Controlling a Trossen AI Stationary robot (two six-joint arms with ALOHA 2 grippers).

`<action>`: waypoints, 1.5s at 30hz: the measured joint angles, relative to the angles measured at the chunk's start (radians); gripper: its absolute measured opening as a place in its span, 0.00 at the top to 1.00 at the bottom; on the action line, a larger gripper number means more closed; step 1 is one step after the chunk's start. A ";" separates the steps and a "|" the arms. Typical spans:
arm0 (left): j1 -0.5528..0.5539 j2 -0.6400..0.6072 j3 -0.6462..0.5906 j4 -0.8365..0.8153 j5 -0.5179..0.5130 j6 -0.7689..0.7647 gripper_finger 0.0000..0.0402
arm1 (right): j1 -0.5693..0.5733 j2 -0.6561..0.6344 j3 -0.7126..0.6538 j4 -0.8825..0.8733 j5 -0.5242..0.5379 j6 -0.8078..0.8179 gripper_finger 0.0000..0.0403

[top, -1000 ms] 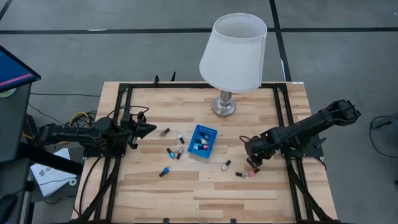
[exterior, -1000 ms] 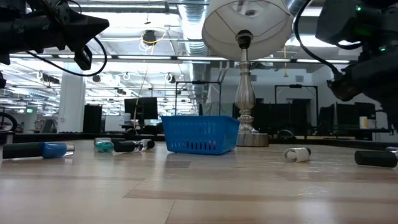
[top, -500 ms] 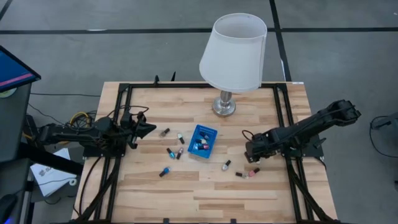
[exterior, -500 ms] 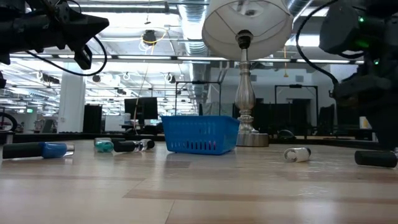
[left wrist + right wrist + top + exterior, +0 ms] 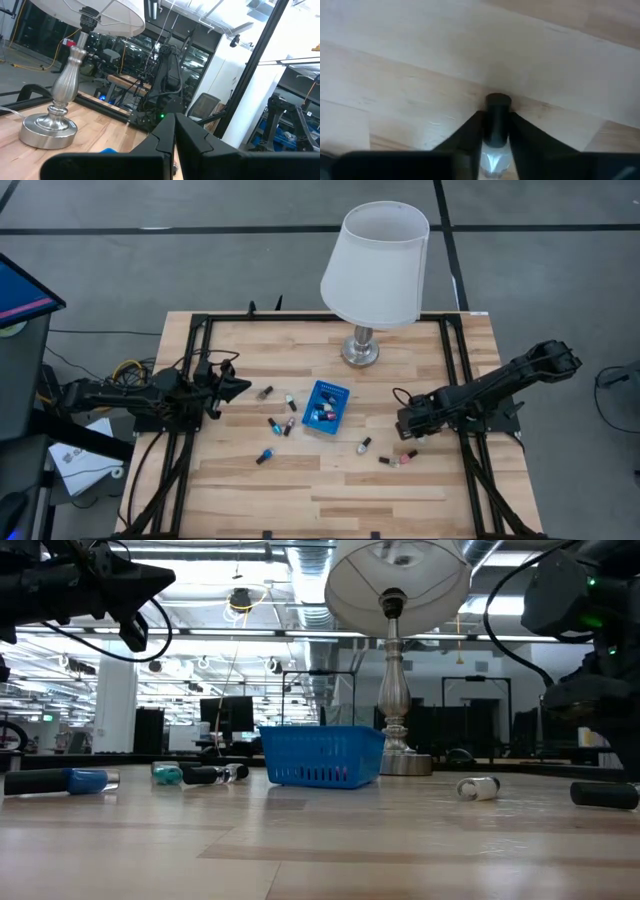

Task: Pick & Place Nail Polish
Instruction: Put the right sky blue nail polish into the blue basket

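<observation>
- My left gripper (image 5: 240, 387) hangs above the table's left side, fingers pressed together on nothing, pointing toward the middle. It's just parked there, out of the way of the scattered bottles.
- Right beside it lies a dark-capped bottle (image 5: 264, 393), then one more (image 5: 290, 402) a bit further in, a pair touching each other (image 5: 281, 425), and a blue bottle (image 5: 265, 456) nearer the front edge. All on their sides, so they'd probably roll if nudged.
- Dead centre is the blue basket (image 5: 338, 391) with a few bottles (image 5: 321, 415) inside already. My guess is that's the drop-off spot, so the job is partly done.
- Behind it stands the lamp (image 5: 375, 252), its silver base (image 5: 360, 352) on the wood. Its shade overhangs the back of the table, so I'd keep carries low and forward of it.
- Just past the basket lies a pale bottle (image 5: 365, 446), then a pink bottle (image 5: 403, 457) with a dark one touching it.
- My right gripper (image 5: 496, 131) is over the table's right side, just beyond that pink one, clamped around a nail polish bottle (image 5: 496, 120). The wrist view shows its black cap sticking out between my fingers, with the glass body tucked in behind.
- Gripping it by the cap seems sensible, since the cap is narrow.
- Next I reckon it goes leftward to the basket.
</observation>
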 joint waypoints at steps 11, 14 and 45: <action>0.000 0.000 0.000 0.000 0.000 0.000 0.98 | 0.000 0.004 0.022 -0.017 0.022 -0.061 0.89; 0.000 0.000 0.000 0.000 0.000 0.000 0.98 | -0.020 0.003 0.074 -0.030 0.077 -0.117 0.89; 0.000 0.037 0.000 0.016 0.000 0.000 0.98 | -0.262 0.615 0.973 0.135 0.108 -1.010 0.88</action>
